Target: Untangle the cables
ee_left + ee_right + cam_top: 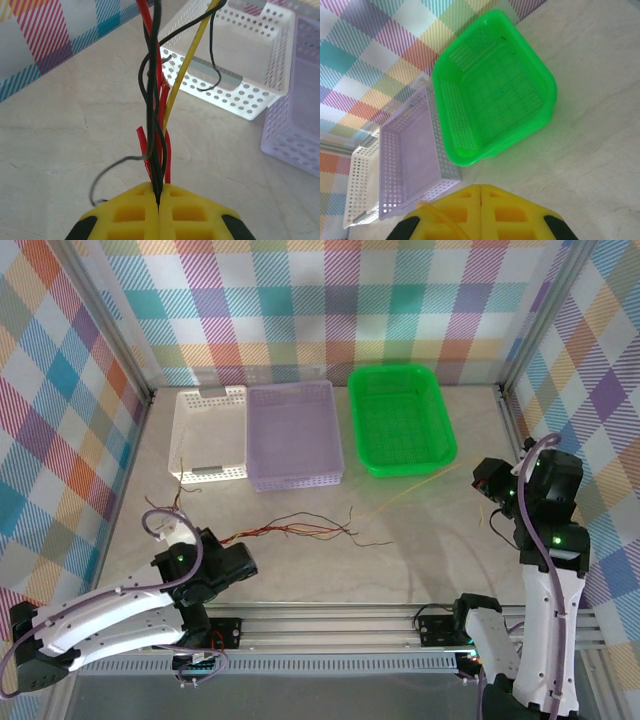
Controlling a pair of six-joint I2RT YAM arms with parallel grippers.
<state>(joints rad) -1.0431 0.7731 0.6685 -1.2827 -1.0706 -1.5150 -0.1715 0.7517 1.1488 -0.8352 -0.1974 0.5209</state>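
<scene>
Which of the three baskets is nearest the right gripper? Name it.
The green basket: farthest right of the three, its near corner lies close to the right gripper, while the lilac basket and the white basket stand further left.

Your far row, left to right: white perforated plastic basket, lilac plastic basket, green plastic basket; thin wire cables lie in front.

The cables are cut off at the top edge.
</scene>
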